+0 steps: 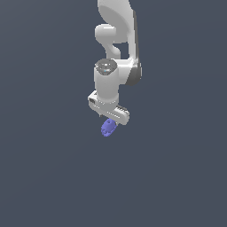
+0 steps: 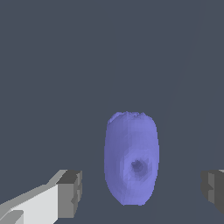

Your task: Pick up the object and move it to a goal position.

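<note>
Periwinkle object [image 2: 131,158] seen between the parted fingers [image 2: 70,193] of the gripper [image 2: 142,190].
Its long axis is set crosswise to the finger gap; neither pad is touched; one dimple is visible.

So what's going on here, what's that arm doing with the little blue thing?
A white Panda arm is positioned over a small blue object. Its tool is open, and in the wrist view the object sits between the two fingers, with a gap on either side. So nothing is gripped yet; the object has still to be picked up and moved.
</note>
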